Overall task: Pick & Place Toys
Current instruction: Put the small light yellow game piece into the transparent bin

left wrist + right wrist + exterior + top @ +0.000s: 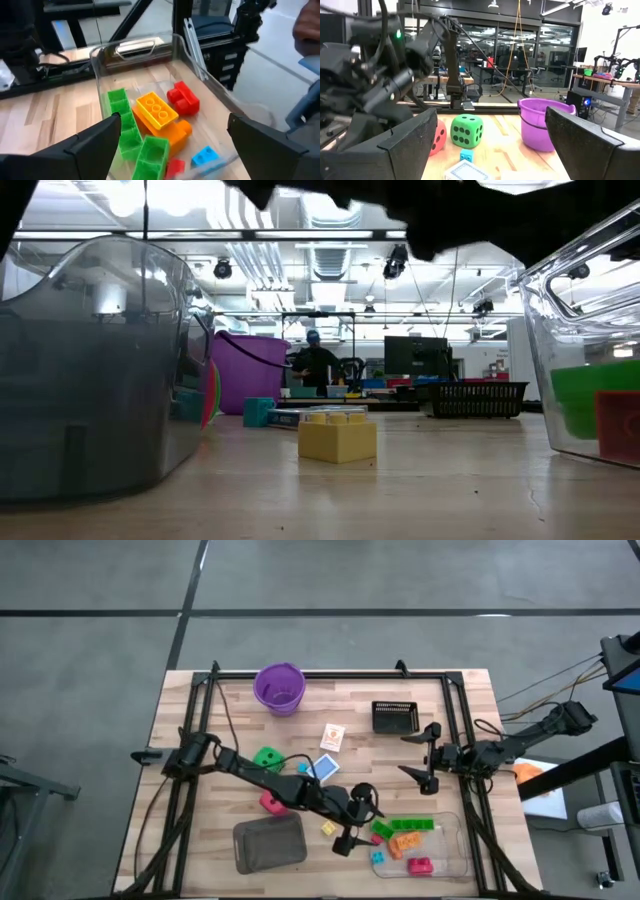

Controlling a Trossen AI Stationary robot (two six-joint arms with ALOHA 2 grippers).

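I find the clear tray [455,852] at near right holding several bricks [150,120]. Left gripper [352,823] hangs beside it, fingers wide, empty; right gripper [428,755] waits wide. Outstanding: green die [267,757], red die [271,803], cards [332,737], blue brick, yellow brick [328,828].

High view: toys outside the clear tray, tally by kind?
Dice: 2 (green die, red die)
Picture cards: 2 (white card, blue card)
Loose bricks: 2 (blue brick, yellow brick)
Total: 6
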